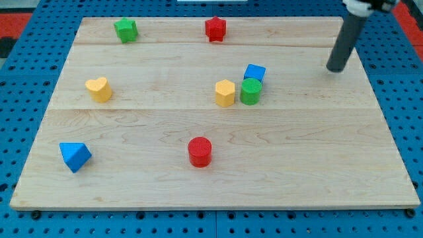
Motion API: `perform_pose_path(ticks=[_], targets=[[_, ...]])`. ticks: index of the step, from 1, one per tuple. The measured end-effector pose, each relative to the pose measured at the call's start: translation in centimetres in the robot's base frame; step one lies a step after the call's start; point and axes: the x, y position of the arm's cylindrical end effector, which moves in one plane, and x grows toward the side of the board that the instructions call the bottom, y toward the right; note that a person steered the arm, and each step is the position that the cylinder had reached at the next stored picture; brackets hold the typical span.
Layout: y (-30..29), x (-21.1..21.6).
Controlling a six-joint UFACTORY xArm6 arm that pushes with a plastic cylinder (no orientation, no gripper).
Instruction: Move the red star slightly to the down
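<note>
**op:** Red star (pixel 215 28) is what I'm after, and it sits right up at the view's top edge of the wooden board (pixel 198 185), a bit right of the green star (pixel 125 30). My tip (pixel 336 69) is way over on the view's right, well apart from the star and not touching any block. Nearest thing to it is the little cluster in the middle: blue cube (pixel 255 71), green cylinder (pixel 250 91) and yellow hexagon block (pixel 225 92).

**lurker42:** so nothing done yet?

**op:** Going by this shot, I'd say the push isn't made. The star looks to be sitting untouched at the top and the rod is nowhere near it. No claw on this rig, just a bare rod, so it holds nothing; it only shoves things.

**lurker42:** what's left then?

**op:** Pretty much all of it, I reckon. I need to get the tip round above the star, on the top-edge side, then nudge it a little toward the view's bottom. There isn't much board above the star, so that approach looks tight. The yellow heart (pixel 98 88), red cylinder (pixel 199 151) and blue triangle block (pixel 75 156) are well out of the way.
</note>
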Motion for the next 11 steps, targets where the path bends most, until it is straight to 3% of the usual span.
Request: perform_pose_path(ticks=[1, 2, 4, 6, 11], targets=[[-0.4, -6.5], [-4.0, -10.4], [-15.5, -13.5], [-22.1, -13.3], [-21.8, -9.6]])
